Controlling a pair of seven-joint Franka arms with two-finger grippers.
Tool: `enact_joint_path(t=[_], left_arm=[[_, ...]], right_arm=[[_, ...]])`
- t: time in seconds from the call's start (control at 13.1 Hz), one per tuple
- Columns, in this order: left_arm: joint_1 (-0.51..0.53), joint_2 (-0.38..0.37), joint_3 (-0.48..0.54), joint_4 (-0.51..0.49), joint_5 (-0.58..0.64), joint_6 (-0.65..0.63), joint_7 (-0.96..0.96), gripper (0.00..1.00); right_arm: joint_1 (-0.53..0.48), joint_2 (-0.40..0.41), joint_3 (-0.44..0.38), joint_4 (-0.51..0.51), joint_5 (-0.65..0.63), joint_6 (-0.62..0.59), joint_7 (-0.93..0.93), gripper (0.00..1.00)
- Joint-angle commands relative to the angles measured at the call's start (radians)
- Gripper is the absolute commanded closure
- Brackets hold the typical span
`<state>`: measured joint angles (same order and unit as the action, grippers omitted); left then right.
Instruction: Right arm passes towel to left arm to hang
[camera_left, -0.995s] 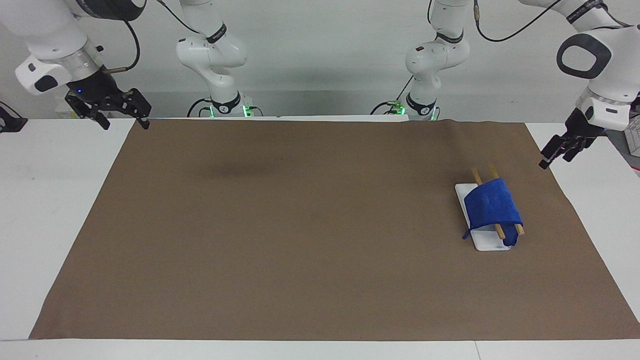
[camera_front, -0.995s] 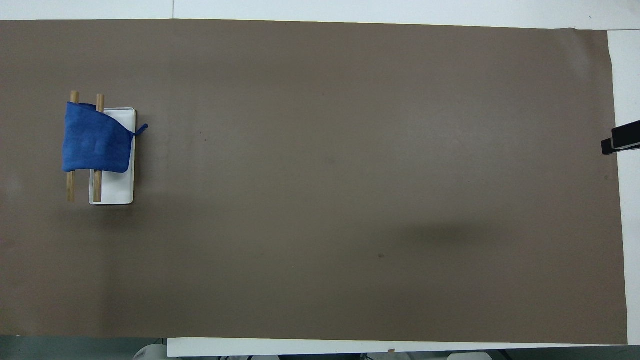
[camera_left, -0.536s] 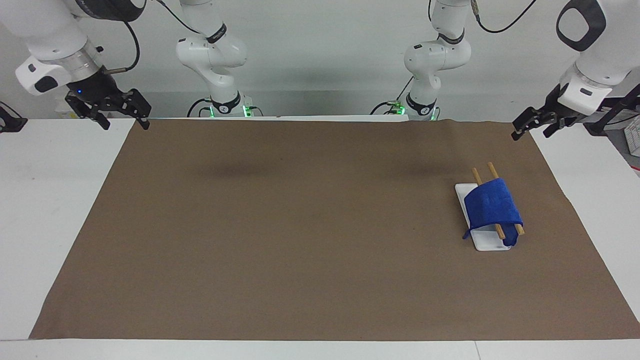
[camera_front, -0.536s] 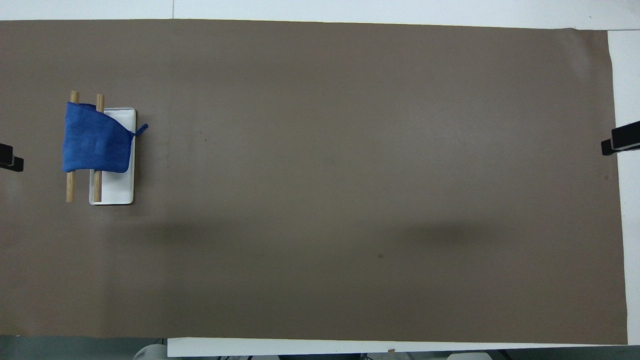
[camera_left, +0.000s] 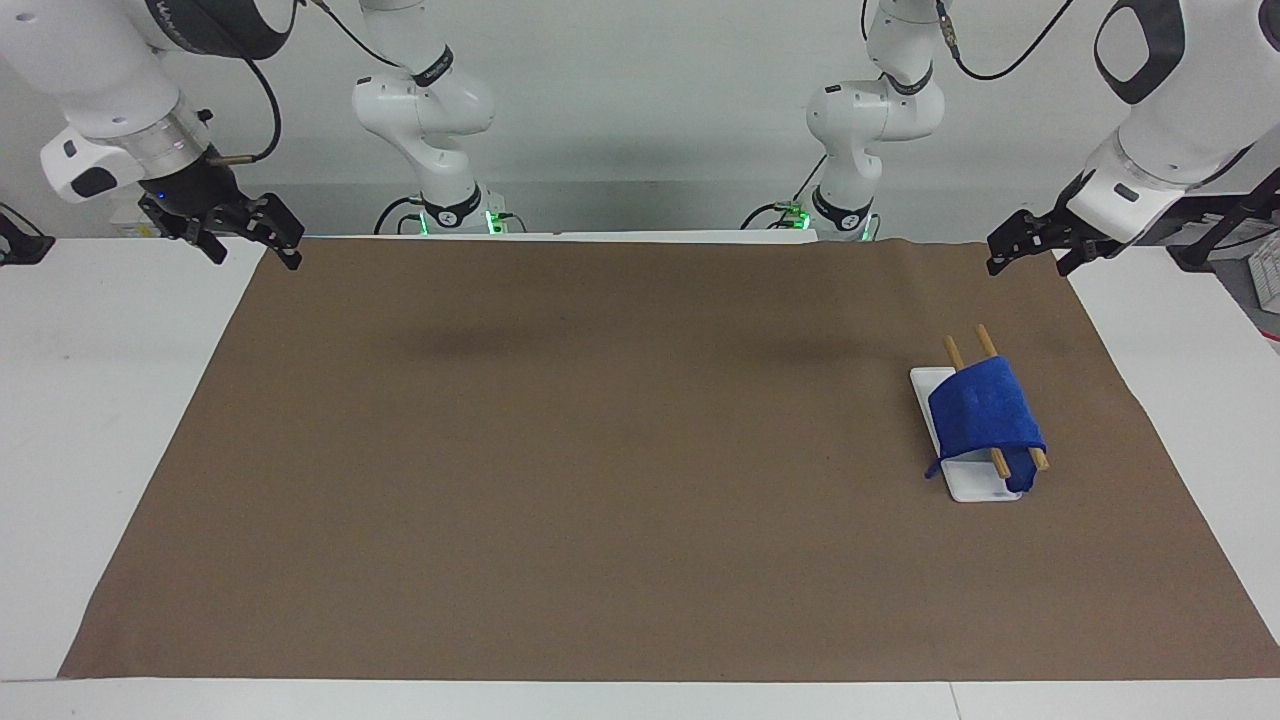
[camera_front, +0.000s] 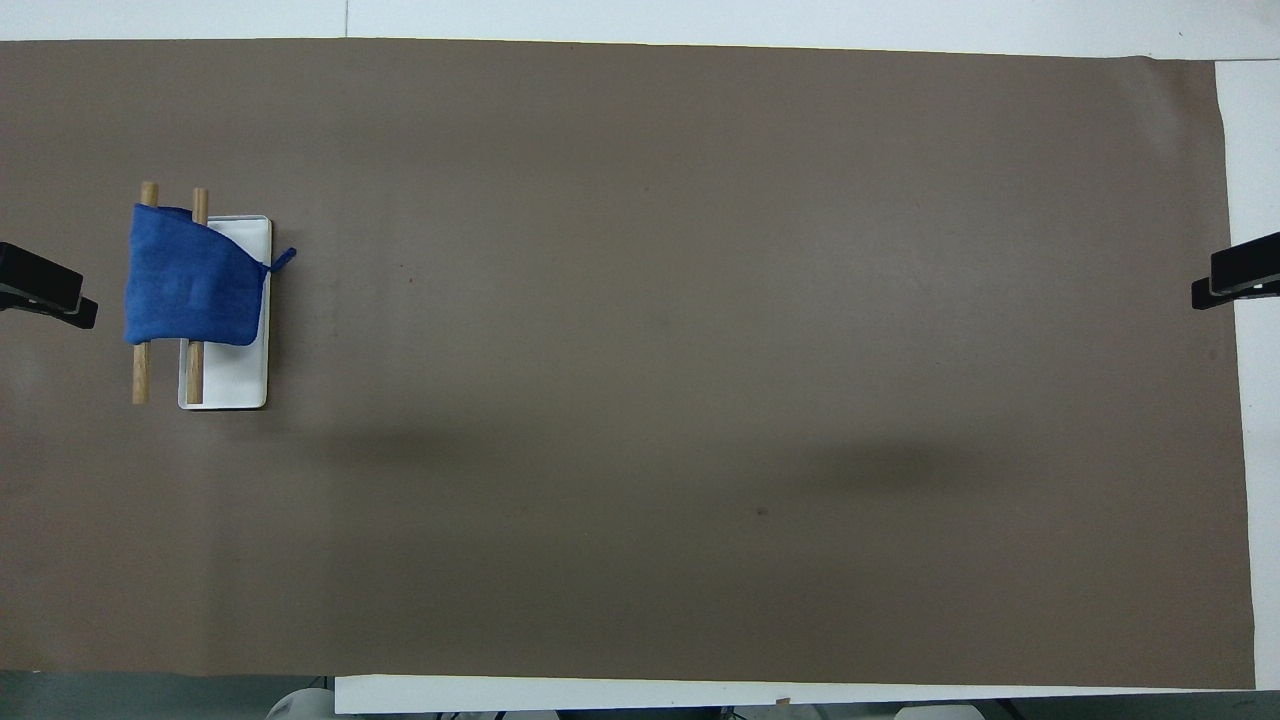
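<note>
The task looks finished, or at its very last step. Both pincers hang empty near the robots' edge of the brown mat (camera_left: 640, 460) on the desk (camera_left: 100, 400). The right pincer (camera_left: 245, 232) is wide open, holding nothing, well apart from the towel rack (camera_left: 975, 480). The left pincer (camera_left: 1030, 250) is open and empty, above the mat nearer that rack. The blue towel (camera_left: 985, 410) is draped over the rack's two wooden bars (camera_left: 985, 345). Next, I judge, both arms need only retire.

I see the white counter (camera_left: 100, 420) covered by a brown mat (camera_left: 620, 450); a white tray (camera_left: 975, 485) rests on it toward the left arm's end.
</note>
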<state>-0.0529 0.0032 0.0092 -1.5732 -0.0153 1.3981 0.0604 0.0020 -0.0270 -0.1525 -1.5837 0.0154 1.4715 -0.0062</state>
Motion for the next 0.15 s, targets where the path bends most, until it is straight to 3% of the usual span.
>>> enact_joint_path(t=[0.0, 0.08], left_arm=[[-0.027, -0.006, 0.018, 0.012, -0.009, -0.033, -0.004, 0.0], [-0.027, -0.006, 0.017, 0.012, -0.009, -0.037, -0.005, 0.0]], right_arm=[[-0.007, -0.024, 0.002, -0.033, -0.003, 0.018, 0.009, 0.0], [-0.005, -0.024, 0.002, -0.033, -0.003, 0.02, 0.012, 0.0]])
